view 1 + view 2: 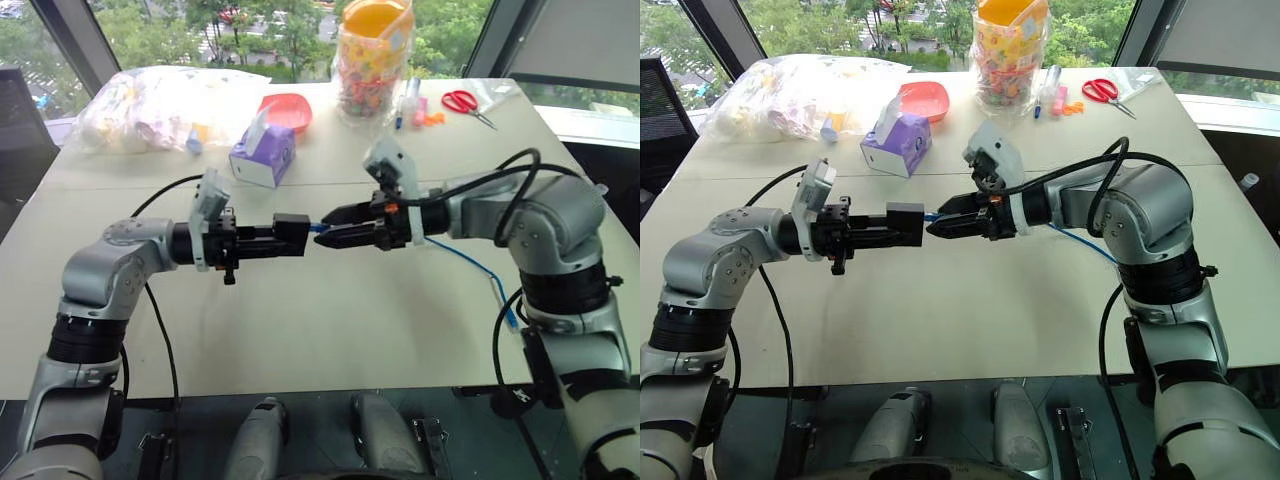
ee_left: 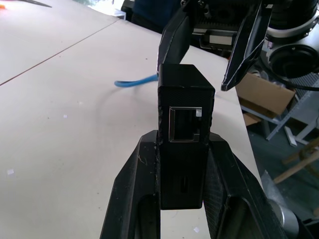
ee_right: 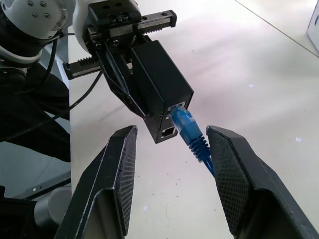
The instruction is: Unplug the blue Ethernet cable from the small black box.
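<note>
Left gripper [image 1: 292, 238] clamps the small black box [image 1: 291, 233]; right gripper [image 3: 172, 164], spread, flanks the still-plugged blue Ethernet cable [image 3: 188, 130] at its 3 o'clock.

My right gripper [image 3: 169, 149] stands parted around the cable [image 3: 192, 134], its plug seated in the box [image 3: 159, 87] my left gripper [image 1: 290, 238] clamps. Bare table [image 1: 330, 330] lies beneath; the tissue box [image 1: 262, 155] and clutter sit well behind.

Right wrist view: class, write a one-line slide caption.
Open right tool straddles the blue Ethernet cable, still plugged into the small black box held by the left tool.
</note>
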Controlling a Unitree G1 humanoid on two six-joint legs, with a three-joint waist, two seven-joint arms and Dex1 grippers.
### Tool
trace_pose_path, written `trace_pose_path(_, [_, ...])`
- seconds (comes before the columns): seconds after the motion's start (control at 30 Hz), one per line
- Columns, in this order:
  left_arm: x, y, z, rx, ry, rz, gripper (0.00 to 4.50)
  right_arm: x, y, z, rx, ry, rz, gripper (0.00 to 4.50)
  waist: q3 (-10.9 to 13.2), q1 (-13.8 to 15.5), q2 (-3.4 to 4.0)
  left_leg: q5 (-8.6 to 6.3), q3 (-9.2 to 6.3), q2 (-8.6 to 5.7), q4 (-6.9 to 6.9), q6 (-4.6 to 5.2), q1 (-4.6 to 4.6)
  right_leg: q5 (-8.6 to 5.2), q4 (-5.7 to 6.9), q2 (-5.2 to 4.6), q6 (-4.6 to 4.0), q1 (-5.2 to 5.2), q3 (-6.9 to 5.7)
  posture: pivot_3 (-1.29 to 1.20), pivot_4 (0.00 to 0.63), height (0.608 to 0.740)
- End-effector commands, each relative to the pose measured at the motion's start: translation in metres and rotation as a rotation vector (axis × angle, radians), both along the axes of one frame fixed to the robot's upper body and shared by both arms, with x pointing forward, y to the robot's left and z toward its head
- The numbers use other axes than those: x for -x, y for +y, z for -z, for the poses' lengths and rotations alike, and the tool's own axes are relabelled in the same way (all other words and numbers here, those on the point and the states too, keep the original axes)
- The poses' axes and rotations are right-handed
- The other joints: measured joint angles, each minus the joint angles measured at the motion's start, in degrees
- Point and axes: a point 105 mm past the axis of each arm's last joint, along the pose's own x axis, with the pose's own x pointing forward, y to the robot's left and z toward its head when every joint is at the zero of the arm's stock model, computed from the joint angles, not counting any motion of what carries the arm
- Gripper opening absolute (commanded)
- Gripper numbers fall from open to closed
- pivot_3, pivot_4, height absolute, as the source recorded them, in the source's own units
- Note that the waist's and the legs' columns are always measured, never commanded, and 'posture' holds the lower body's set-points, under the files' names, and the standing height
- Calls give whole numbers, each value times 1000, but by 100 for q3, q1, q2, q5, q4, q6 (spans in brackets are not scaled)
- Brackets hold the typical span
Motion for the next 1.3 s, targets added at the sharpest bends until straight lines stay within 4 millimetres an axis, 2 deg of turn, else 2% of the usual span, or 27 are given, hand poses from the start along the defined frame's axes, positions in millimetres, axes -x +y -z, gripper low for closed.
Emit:
trace_pose_path(0.03, [4,-2,-13,18,-55,25,505,1,3,-4,-14,-24,-19,2271,0,0,0,0,0,0,0,0,0,0,0,0,0,0,0,0,150,740])
trace_pose_path(0.77, [9,-5,-9,19,-41,35,505,3,9,-8,-16,-25,-57,2271,0,-2,0,0,0,0,0,0,0,0,0,0,0,0,0,0,150,740])
trace_pose_path(0.87, [11,-6,-7,18,-38,38,505,3,11,-7,-14,-21,-64,1458,0,0,0,0,0,0,0,0,0,0,0,0,0,0,0,0,150,740])
trace_pose_path(0.97, [12,-6,-6,17,-34,38,505,4,12,-7,-10,-19,-72,33,0,-3,0,0,0,0,0,0,0,0,0,0,0,0,0,0,150,740])
trace_pose_path(1.3, [13,-5,-5,16,-32,40,505,6,11,-4,7,-18,-85,33,0,-2,0,0,0,0,0,0,0,0,0,0,0,-1,0,0,150,740])
